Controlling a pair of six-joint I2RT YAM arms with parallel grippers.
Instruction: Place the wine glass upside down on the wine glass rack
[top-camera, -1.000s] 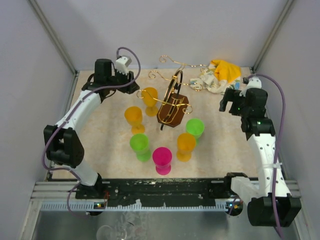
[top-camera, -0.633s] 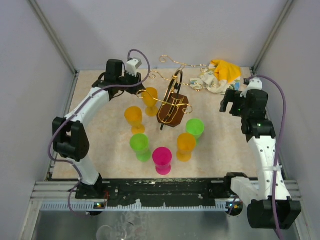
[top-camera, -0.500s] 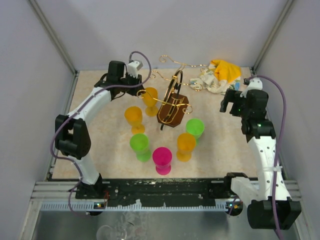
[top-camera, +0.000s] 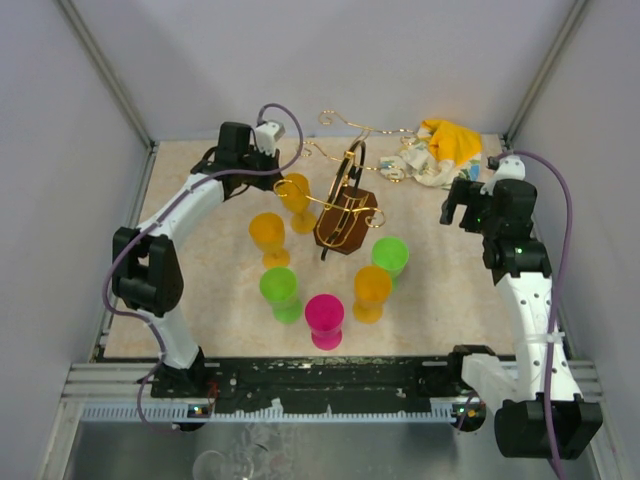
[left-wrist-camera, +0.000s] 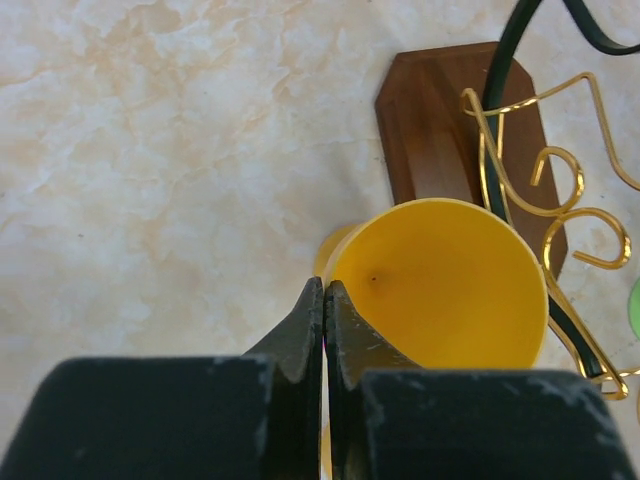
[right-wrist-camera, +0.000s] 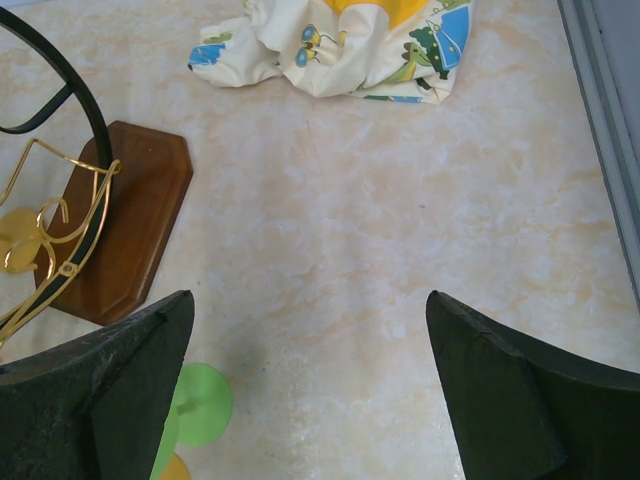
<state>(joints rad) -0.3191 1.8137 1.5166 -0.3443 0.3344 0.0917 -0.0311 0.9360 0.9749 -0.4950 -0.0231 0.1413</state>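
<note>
A yellow wine glass stands upright at the back left, right beside the wine glass rack. The rack is gold wire with curled arms on a dark brown base. My left gripper is shut on this glass's near rim. In the left wrist view one finger sits inside the cup and one outside, the gripper pinching the thin wall, with the rack's base just beyond. My right gripper hovers wide open at the right with nothing between its fingers, the rack's base to its left.
Several other plastic glasses stand in front of the rack: orange, green, pink, orange and green. A crumpled printed cloth lies at the back right. Grey walls close in the table.
My left arm has moved down to the yellow glass, and its jaws have shut on the rim. The right arm has not moved.
</note>
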